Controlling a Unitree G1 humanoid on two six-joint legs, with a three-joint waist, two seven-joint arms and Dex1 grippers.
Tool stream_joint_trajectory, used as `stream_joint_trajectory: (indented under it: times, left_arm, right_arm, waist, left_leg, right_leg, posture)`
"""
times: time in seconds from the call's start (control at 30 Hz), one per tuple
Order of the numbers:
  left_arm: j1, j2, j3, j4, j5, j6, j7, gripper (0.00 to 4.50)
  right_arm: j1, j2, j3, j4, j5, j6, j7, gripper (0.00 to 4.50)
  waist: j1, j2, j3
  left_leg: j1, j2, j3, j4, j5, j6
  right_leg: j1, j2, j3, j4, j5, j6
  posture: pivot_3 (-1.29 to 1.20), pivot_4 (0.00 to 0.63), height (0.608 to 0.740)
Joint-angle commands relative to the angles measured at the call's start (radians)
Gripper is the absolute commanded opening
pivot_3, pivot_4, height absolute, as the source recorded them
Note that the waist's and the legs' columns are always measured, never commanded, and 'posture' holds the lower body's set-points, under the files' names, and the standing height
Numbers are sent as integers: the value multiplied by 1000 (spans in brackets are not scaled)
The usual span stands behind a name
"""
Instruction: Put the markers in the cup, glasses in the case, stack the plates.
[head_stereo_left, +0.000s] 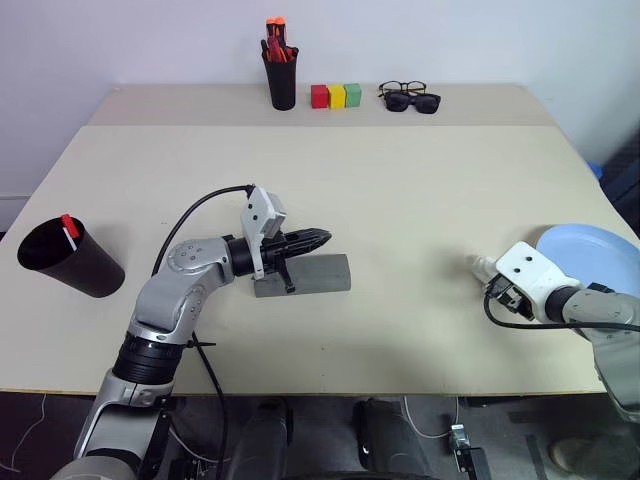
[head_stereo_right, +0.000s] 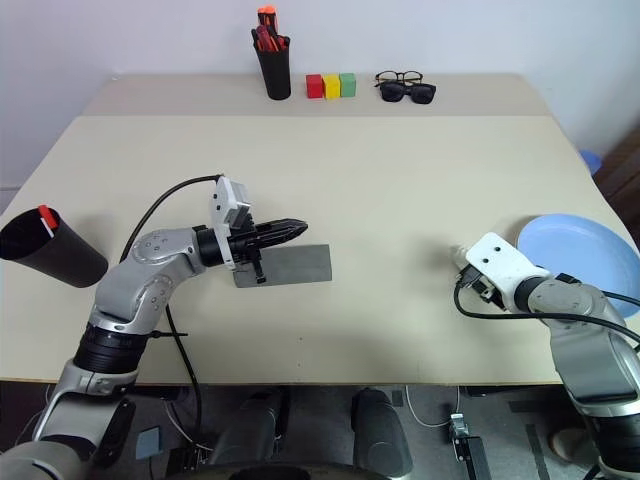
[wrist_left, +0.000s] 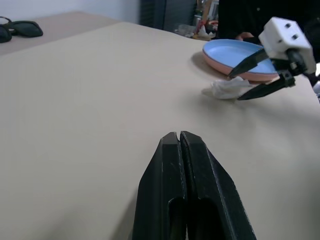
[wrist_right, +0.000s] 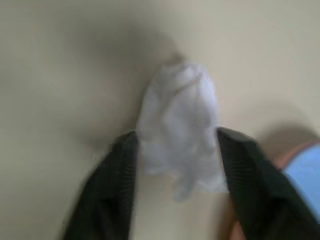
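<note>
We see a broad beige table (head_stereo_left: 400, 200) with a smooth matte top, joined along a seam to a second slab at the far edge. At its right rim lie the plates: a round, flat light blue plate (head_stereo_left: 590, 255) stacked on a pink plate (wrist_left: 240, 76), whose rim peeps out beneath in the left wrist view. Near the left rim stands the cup (head_stereo_left: 70, 258), wide, tapered and plain black, tilted in our view, with the markers (head_stereo_left: 69, 227) showing as a red and white tip at its mouth. At mid-table rests the case (head_stereo_left: 310, 275), a gray oblong box with a dull finish, lid closed. The left gripper (head_stereo_left: 318, 238) points level just above the case, its two black fingers pressed together and holding nothing. The right gripper (wrist_right: 175, 150) tilts down at a crumpled white tissue (wrist_right: 180, 135), soft and irregular, lying just beside the plates; its ribbed black fingers (wrist_right: 112, 170) stand apart on either side of the wad, and we cannot tell whether they touch it. At the far edge stand a narrow black pen holder (head_stereo_left: 281, 78) with orange-red pens, three small cubes (head_stereo_left: 336, 96) in red, yellow and green, and the glasses (head_stereo_left: 402, 88), thin dark wire rims, touching black sunglasses (head_stereo_left: 413, 102).
</note>
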Motion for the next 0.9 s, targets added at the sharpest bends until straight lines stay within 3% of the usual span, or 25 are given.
stream_joint_trajectory:
  times: [0.03, 0.07, 0.2, 0.37, 0.47, 0.57, 0.7, 0.9]
  left_arm:
    - [-4, 5, 22, -47, -13, -1, 9, 0]
    - [-5, 4, 23, -45, -16, 1, 11, 0]
    - [-15, -5, 18, -27, -15, -3, 12, 0]
    - [-39, -25, 51, 0, -17, 0, 62, 0]
    - [-43, -38, 78, -6, -11, 7, 121, 0]
    - [-23, -28, 65, -50, 19, -5, 147, 0]
    - [28, 0, 65, -102, 81, -25, 204, 0]
    - [120, -5, 131, -215, 198, -41, 410, 0]
  right_arm:
    - [-17, -13, -14, -32, -4, -2, -3, 528]
    - [-17, -16, -18, -41, -3, 2, 0, 43]
    - [-23, -41, -56, -87, -13, 24, -3, 43]
    - [-48, -139, -141, -93, -63, 106, -24, 43]
    - [16, -237, -171, -47, -128, 137, -15, 43]
    - [67, -266, -167, -6, -136, 109, -2, 919]
    - [10, -261, -97, 69, -157, -9, -44, 2840]
    - [-258, -53, -28, 263, -55, -277, -99, 2840]
  waist:
    - [-1, 0, 0]
    - [-1, 0, 0]
    - [0, 0, 0]
    - [0, 0, 0]
    - [3, 0, 0]
    - [3, -1, 0]
    - [-8, 0, 0]
    - [-28, 0, 0]
  left_leg:
    - [0, 0, 0, 0, 0, 0]
    - [0, 0, 0, 0, 0, 0]
    - [0, 0, 0, 0, 0, 0]
    - [0, 0, 0, 0, 0, 0]
    - [0, 0, 0, 0, 0, 0]
    - [0, 0, 0, 0, 0, 0]
    - [1, 0, 1, 0, 0, 0]
    - [1, 1, 1, 0, 0, 0]
  right_leg:
    - [0, 0, 0, 0, 0, 0]
    - [0, 0, 0, 0, 0, 0]
    - [0, 0, 0, 0, 0, 0]
    - [0, 0, 0, 0, 0, 0]
    - [0, 0, 0, 0, 0, 0]
    - [1, 0, -1, -1, 0, 0]
    - [1, 0, 0, -1, 0, 0]
    - [1, 0, 1, 0, 0, 0]
  posture:
    - [0, 150, 740]
    - [0, 150, 740]
    - [0, 150, 740]
    - [0, 150, 740]
    - [0, 150, 740]
    - [0, 150, 740]
    - [0, 150, 740]
    - [0, 150, 740]
